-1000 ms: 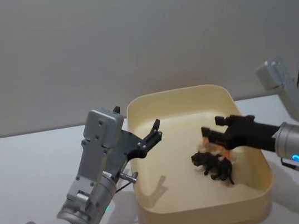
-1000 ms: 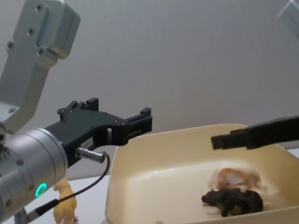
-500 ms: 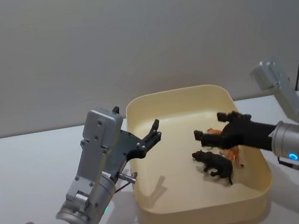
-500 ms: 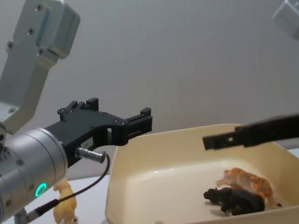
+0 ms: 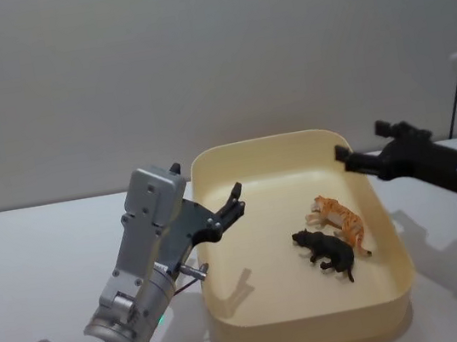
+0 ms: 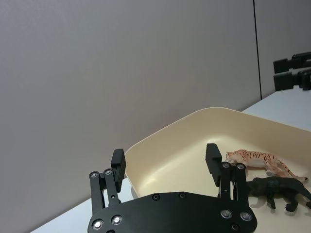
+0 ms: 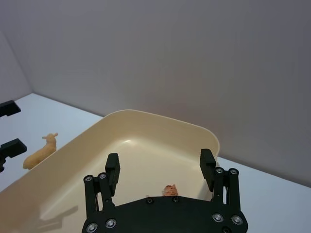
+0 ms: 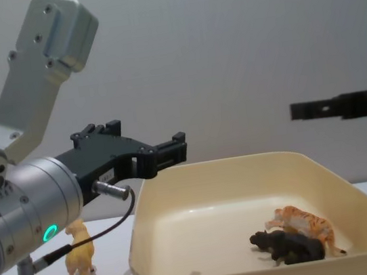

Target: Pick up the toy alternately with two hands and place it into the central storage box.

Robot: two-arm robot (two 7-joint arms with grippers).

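Diagonally, the toy tiger point(image 5: 336, 216) rests in the storage box point(image 5: 313, 335), head far-left.

No text, label, brand, number or sign can be read. The central storage box point(image 5: 313, 330), the left hand point(image 5: 238, 200) and the right hand point(image 5: 360, 141) present plain, unmarked surfaces.
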